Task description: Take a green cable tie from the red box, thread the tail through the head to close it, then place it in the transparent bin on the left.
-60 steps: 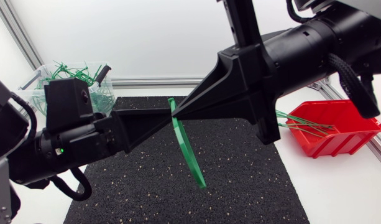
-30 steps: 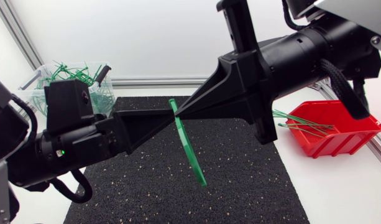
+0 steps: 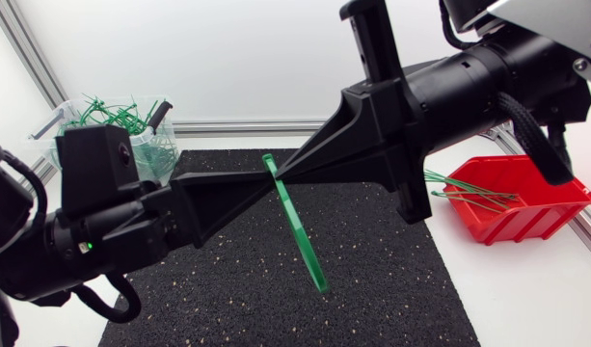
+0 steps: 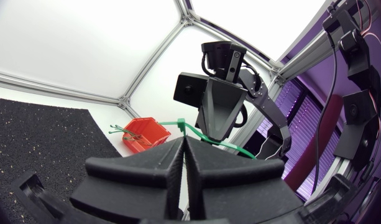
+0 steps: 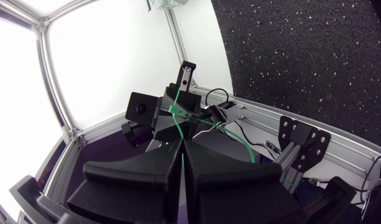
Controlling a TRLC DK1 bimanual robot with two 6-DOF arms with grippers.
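Seeing from above what the wrist views are missing: holding the green cable tie (image 3: pixel 297 226) up in the air over the black mat (image 3: pixel 391 280) in the middle of the surface, well apart from the red box (image 3: pixel 531 207) on the right and the transparent bin (image 3: pixel 52 146) far off on the left. Pinching the tie near its top end with the left pincer (image 3: pixel 263 182) and the right pincer (image 3: pixel 280 174), tip against tip, both squeezed shut on it. Letting the long tail hang free below the tips, pointing down toward the near edge of the mat and leaning a little to the right, with its long line running from far to near and bending just a bit. Leaving a few loose green ties (image 3: pixel 469 191) sticking out of the red box and a heap of closed ones (image 3: pixel 112 111) resting in the bin. Getting from the left wrist view what the top view is hiding: fingers pressed flat together, the other pincer pointing straight back, the tie crossing sideways between the two. Getting from the right wrist view a green strip running right into the closed fingers, and a second green curve bending off to one side.
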